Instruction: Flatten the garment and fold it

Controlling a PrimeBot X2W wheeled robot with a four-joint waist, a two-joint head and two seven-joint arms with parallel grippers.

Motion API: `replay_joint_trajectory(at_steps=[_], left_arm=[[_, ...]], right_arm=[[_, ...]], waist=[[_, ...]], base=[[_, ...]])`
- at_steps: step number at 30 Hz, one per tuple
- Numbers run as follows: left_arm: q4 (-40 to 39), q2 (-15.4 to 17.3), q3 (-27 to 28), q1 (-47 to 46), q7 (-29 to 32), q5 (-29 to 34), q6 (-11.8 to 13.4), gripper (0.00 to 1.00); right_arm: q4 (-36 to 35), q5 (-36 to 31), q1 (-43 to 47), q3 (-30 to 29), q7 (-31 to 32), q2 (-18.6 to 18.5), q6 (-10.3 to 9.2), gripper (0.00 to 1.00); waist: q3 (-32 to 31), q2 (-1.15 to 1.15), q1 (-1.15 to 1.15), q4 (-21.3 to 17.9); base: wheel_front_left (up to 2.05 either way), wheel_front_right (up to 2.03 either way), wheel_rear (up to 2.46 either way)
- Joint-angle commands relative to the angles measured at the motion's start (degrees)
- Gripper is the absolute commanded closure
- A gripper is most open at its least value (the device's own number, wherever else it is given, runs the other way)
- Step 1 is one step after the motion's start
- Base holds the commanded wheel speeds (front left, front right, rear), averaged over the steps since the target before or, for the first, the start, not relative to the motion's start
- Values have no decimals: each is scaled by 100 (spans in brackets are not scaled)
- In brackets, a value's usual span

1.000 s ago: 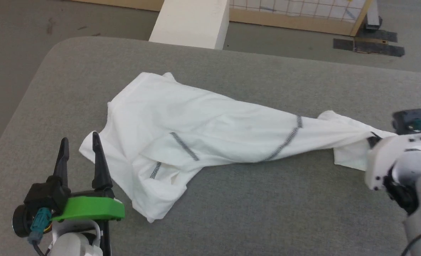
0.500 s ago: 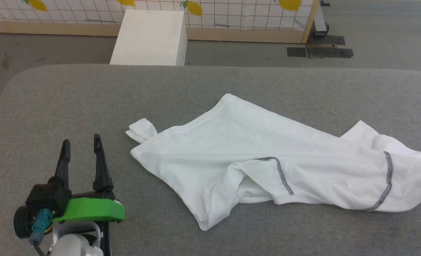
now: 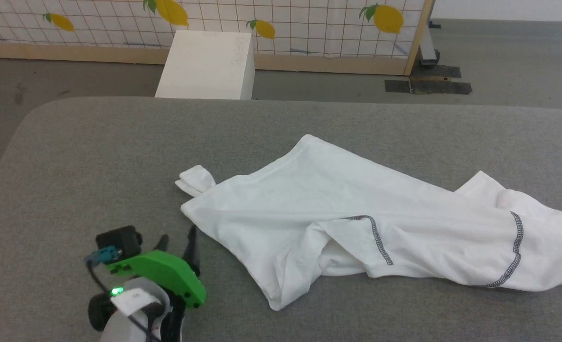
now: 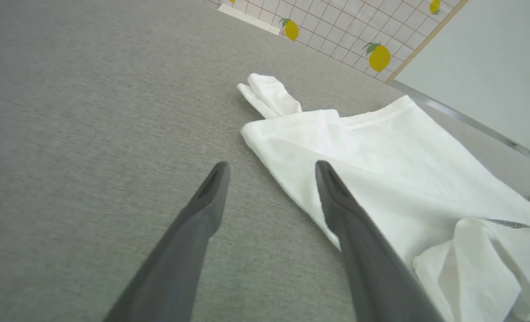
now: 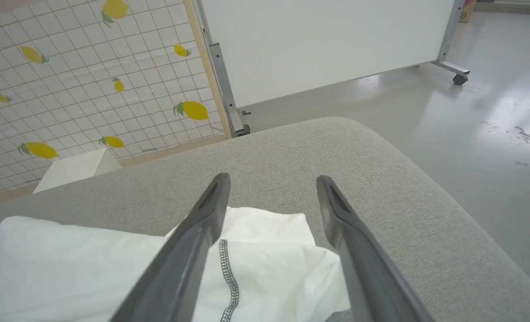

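The right fingers (image 5: 202,219) stand apart above the stitched end of the shirt (image 5: 265,250). A second ago they were pinched on that end, pulling it taut, so the cloth has been let go and now lies free. The left fingers (image 4: 207,197), also apart and empty, have tipped toward the shirt's opposite corner, one tip over its hem and the other over bare surface (image 4: 90,112).

My reading is that the stretch is finished and a fresh hold on that corner is being lined up. The shirt lies long and rumpled on the grey surface, with a flap doubled over near its middle, so flattening isn't done and folding hasn't begun.

Just past the shirt's stitched end the surface rounds off into a corner with floor (image 5: 471,112) beyond, which leaves little room there. On the shirt's left and far sides there is wide bare surface for spreading.
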Motion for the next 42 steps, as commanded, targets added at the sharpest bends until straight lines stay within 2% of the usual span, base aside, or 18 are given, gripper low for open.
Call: replay_joint_trajectory(at_steps=[1, 3, 6, 12, 13, 14, 17, 22, 25, 31, 34, 38, 39, 40, 42], left_arm=[[132, -34, -151, -223, 366, -247, 73, 0], [316, -35, -330, -372, 743, -450, 147, 0], [624, -36, -526, -568, 989, -605, 274, 0], [1231, -34, -540, -865, 784, -571, 417, 0], [1272, -34, -508, -902, 675, -598, 396, 39], [1301, -34, -491, -925, 592, -621, 368, 100], [1336, 4, -455, -959, 367, -618, 303, 100], [1062, 154, -381, -901, 106, -528, 352, 100], [660, 316, -424, -864, 96, -369, 409, 100], [13, 617, -606, -1529, 226, -106, 251, 100], [242, 803, -588, -2130, 323, 8, 224, 100], [1005, 1046, -487, -2792, 349, 139, 289, 100], [1160, 1073, -476, -2870, 325, 156, 297, 79], [1335, 1079, -455, -2951, 264, 147, 293, 0], [1598, 1063, -428, -3035, 106, 119, 261, 0]], right_arm=[[42, 90, 93, 117, -78, 18, -9, 0], [125, 128, 107, 299, -105, 19, -9, 0], [223, 172, 87, 490, -153, 20, -9, 0], [382, 266, 13, 654, -290, 20, -9, 0], [409, 272, 15, 647, -320, 21, -9, 0], [429, 276, 24, 639, -342, 21, -9, 0], [519, 270, 54, 608, -414, 21, -9, 0], [667, 291, 65, 611, -492, 21, -9, 0], [752, 331, 46, 672, -542, 21, -9, 0], [841, 387, -59, 822, -627, 21, -9, 0], [882, 420, -191, 1011, -650, 21, -9, 0], [954, 460, -372, 1272, -731, 21, -9, 0], [979, 472, -395, 1327, -748, 21, -9, 0], [1016, 482, -411, 1378, -768, 21, -9, 0], [1083, 505, -412, 1430, -802, 21, -9, 0]], waist=[[31, 0, 0, -61], [86, 0, 0, -147], [196, 0, 0, -266], [415, 0, 0, -501], [443, 0, 0, -521], [457, 0, 0, -532], [486, 0, 0, -556], [438, 0, 0, -553], [406, 0, 0, -538], [502, 0, 0, -545], [621, 0, 0, -661], [799, 0, 0, -854], [833, 0, 0, -889], [858, 0, 0, -913], [882, 0, 0, -920]], base=[[0, 0, 0], [0, 0, 0], [0, 0, 0], [0, 0, 0], [0, 0, 0], [0, 0, 0], [0, 0, 0], [0, 0, 0], [0, 0, 0], [0, 0, 0], [0, 0, 0], [0, 0, 0], [0, 0, 0], [0, 0, 0], [0, 0, 0]])
